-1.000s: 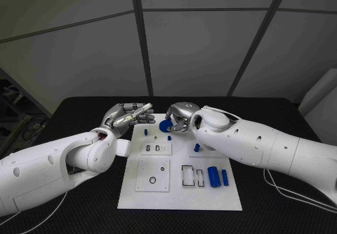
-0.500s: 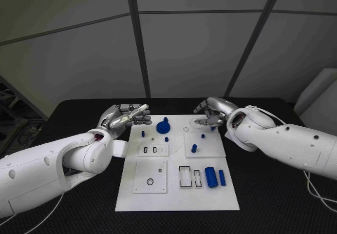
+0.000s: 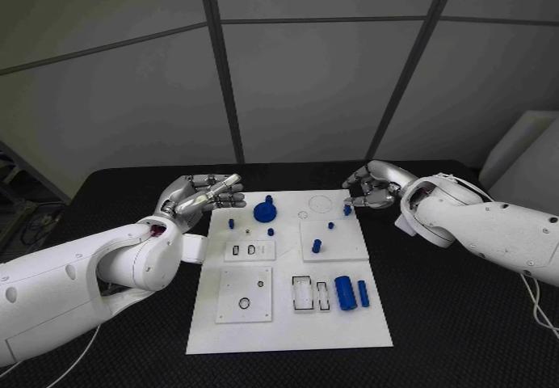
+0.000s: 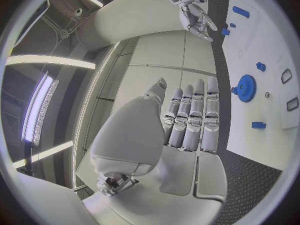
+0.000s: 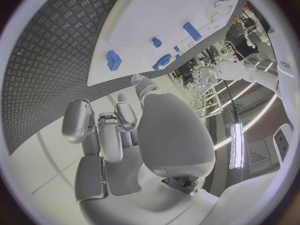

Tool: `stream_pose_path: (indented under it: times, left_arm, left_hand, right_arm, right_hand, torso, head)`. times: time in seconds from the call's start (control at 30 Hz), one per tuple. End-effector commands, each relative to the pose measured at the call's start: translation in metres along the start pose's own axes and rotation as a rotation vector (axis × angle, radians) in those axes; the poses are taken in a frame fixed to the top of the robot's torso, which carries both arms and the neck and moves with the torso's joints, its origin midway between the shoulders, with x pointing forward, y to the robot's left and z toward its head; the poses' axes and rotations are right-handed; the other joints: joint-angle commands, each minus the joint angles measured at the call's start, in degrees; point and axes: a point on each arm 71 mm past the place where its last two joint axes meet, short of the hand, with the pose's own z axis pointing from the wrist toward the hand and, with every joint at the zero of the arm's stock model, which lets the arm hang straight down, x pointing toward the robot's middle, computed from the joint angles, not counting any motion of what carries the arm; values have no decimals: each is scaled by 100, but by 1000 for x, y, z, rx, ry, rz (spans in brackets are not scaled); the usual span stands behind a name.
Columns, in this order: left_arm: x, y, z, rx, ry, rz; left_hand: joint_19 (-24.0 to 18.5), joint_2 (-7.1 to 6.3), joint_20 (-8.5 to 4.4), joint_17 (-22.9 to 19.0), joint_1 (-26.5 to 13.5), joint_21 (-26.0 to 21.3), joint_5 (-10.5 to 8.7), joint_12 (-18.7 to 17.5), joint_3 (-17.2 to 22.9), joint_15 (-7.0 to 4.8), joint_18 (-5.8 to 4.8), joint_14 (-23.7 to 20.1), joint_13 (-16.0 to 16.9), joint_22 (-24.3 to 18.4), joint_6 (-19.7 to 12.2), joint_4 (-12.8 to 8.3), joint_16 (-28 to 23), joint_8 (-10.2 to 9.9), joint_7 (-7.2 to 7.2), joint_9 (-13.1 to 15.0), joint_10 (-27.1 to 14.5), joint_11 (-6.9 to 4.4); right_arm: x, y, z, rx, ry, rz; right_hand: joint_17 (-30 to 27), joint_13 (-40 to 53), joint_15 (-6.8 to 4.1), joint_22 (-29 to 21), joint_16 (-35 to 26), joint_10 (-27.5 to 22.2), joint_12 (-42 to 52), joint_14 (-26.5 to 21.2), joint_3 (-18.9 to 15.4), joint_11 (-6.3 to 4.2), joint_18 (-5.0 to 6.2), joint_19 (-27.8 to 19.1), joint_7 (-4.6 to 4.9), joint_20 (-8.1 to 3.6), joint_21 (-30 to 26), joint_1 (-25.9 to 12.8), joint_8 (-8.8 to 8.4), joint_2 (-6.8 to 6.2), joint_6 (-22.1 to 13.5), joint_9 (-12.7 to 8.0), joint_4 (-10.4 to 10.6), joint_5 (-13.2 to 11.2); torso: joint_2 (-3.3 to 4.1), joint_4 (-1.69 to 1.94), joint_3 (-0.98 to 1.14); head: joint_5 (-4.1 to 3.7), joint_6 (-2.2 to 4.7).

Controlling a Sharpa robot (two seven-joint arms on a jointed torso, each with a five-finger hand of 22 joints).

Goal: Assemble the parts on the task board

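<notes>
white task board (image 3: 292, 323) in the middle of the black table (image 3: 466, 323), blue gear (image 3: 266, 212) standing near its far edge, left hand (image 3: 200, 194) empty with fingers straight beside the board's far left corner, right hand (image 3: 375, 186) empty with fingers curled, over the far right corner

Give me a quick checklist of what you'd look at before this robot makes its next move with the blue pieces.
1. Left robot hand free: ok, it holds nothing, fingers straight, beside the task board.
2. Right robot hand free: ok in the right wrist view, fingers curled in, nothing in them.
3. Blue gear seated on the board: ok, it sits near the far edge, apart from both hands.
4. Large blue cylinder and thin blue bar ready: ok, both lie side by side near the rectangular slots.
5. Small blue pegs fully seated: cannot tell, too small.
</notes>
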Motion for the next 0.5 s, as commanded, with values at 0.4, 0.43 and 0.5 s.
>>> stream_pose_path:
  times: [0.4, 0.43, 0.5]
  left_arm:
    - [-1, -1, 1, 7, 13, 10]
    - [-1, -1, 1, 8, 13, 10]
    - [-1, -1, 1, 8, 13, 11]
  left_hand:
    - [26, 25, -4, 8, -17, 12, -21, -36, 13, 5, -18, -29, 0, -7, -12, -10, -25, -21, 38, -6, 1, 34]
    - [26, 25, -4, 8, -17, 12, -21, -36, 13, 5, -18, -29, 0, -7, -12, -10, -25, -21, 38, -6, 1, 34]
    - [26, 25, -4, 8, -17, 12, -21, -36, 13, 5, -18, -29, 0, -7, -12, -10, -25, -21, 38, -6, 1, 34]
  right_arm:
    - [-1, -10, -4, -22, 71, 25]
    - [0, -11, -4, -20, 76, 24]
    - [0, -12, -3, -15, 84, 24]
  right_hand:
    - [1139, 35, 8, 14, -17, -16, 2, 509, -33, -2, -61, -29, -3, -10, -24, 32, -24, -41, 31, -4, -33, 69]
    - [1140, 37, 9, 14, -17, -15, 4, 509, -35, -1, -61, -29, -2, -10, -24, 32, -23, -41, 34, -3, -33, 73]
    - [1142, 38, 10, 22, -16, -14, 5, 509, -47, 0, -62, -24, -1, -9, -21, 32, -20, -45, 48, 0, -36, 91]
  torso:
    - [-3, -3, -14]
    - [-3, -1, -14]
    - [-4, 2, -13]
  head:
    - [13, -44]
    - [14, -44]
    - [13, -52]
